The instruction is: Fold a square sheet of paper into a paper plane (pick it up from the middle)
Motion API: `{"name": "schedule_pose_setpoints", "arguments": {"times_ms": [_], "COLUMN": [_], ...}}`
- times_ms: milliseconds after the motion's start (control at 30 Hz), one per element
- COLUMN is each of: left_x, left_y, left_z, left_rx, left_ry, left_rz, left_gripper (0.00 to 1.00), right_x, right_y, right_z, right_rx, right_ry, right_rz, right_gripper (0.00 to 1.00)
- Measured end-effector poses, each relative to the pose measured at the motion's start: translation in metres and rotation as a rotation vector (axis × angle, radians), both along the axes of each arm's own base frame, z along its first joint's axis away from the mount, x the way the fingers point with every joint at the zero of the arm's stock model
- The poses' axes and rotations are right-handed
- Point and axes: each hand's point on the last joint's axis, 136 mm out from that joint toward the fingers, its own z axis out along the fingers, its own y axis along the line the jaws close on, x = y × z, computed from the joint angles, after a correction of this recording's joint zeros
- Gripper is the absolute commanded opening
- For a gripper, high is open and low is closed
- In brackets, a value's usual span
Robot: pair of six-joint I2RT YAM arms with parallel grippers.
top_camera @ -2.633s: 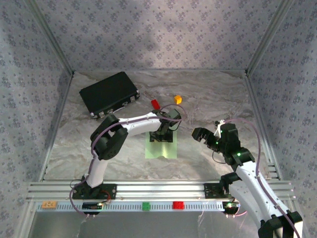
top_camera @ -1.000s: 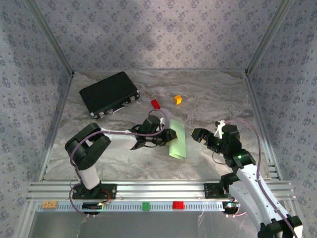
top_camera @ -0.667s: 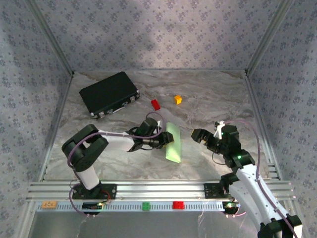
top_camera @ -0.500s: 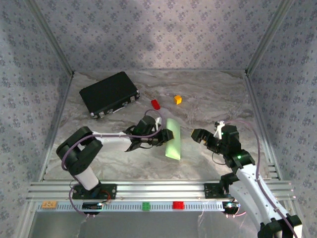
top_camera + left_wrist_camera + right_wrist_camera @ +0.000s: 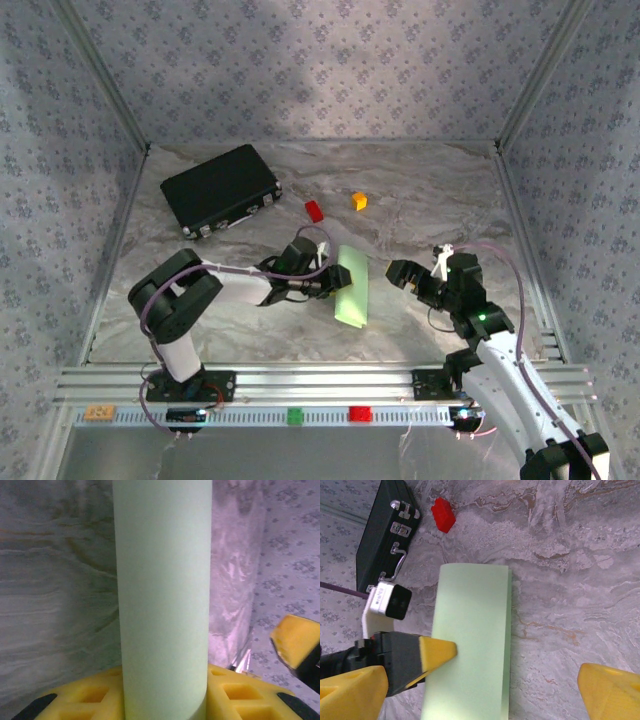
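Since the earlier frame, the square sheet of paper [image 5: 352, 290] had gone from lying flat on the table [image 5: 430, 200] to being held as a long, narrow band, doubled over with one rounded long edge. It was plain pale green and sat near the middle of the table. The left gripper [image 5: 335, 283] pinched it from the left side with its jaws partly closed; whether its lower end touched the table could not be told. The right gripper [image 5: 397, 272] hovered just to its right, jaws wide apart and holding nothing. A black case [image 5: 220, 188] lay closed at the far left, its contents hidden. A red block [image 5: 314, 210] and an orange block [image 5: 359, 200] sat beyond the paper. Bare marbled surface stretched to the right wall.
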Motion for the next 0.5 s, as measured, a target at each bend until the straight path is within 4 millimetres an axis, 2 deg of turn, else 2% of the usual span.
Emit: {"name": "schedule_pose_setpoints", "arguments": {"times_ms": [333,500], "left_x": [0.002,0.001], "left_y": [0.012,0.017], "left_z": [-0.017,-0.024], "left_rx": [0.081,0.117], "left_ry": [0.014,0.022], "left_rz": [0.038,0.047], "left_gripper": [0.37,0.38], "right_x": [0.004,0.007], "right_y": [0.003,0.01], "right_z": [-0.001,0.015], "right_rx": [0.027,0.035], "right_ry": [0.04,0.022], "right_rz": [-0.017,-0.008], "right_gripper": [0.99,0.99]}}
